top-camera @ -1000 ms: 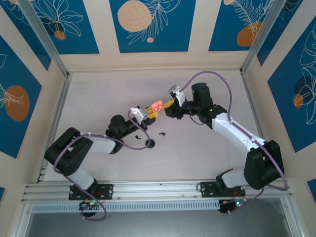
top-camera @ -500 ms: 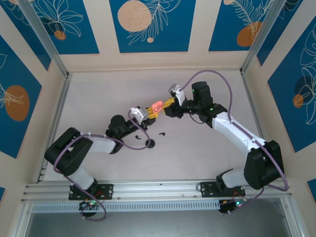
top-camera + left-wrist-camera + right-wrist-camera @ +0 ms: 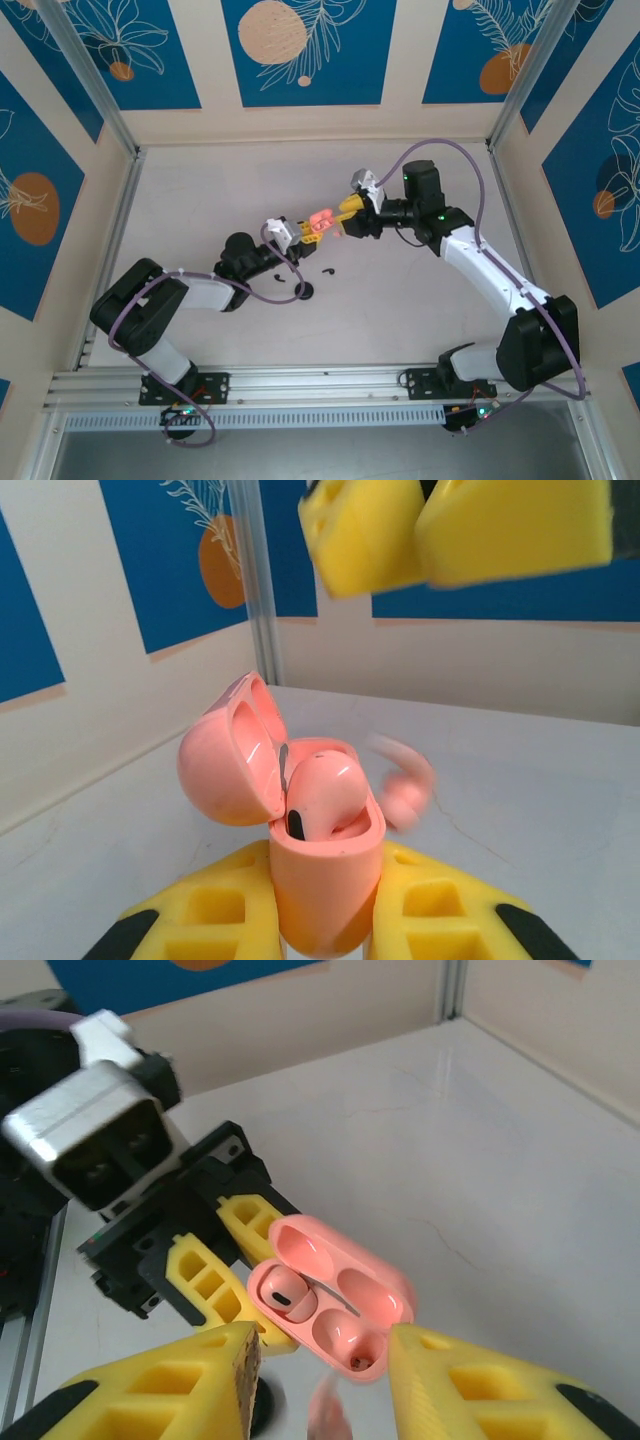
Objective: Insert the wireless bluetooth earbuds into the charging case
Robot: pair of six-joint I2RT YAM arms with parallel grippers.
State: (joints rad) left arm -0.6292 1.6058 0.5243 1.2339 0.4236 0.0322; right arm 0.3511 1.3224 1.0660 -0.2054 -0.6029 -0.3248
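The glossy pink flip-lid charging case stands upright over the middle of the pale counter, lid thrown back, its body clamped between the left arm's yellow ribbed fingers. One pale pink rounded earbud sits in a socket. The neighbouring socket is empty, and its mouth opens toward the right arm. A second pale pink earbud shows as a blur just beside the case on that side, outside the socket; whether it is airborne I cannot tell. The right arm's yellow fingers are partly open and grip nothing, with the case just ahead of their gap, so this arm is nearer the loose bud. A small black comma-shaped earbud lies on the counter toward the bases.
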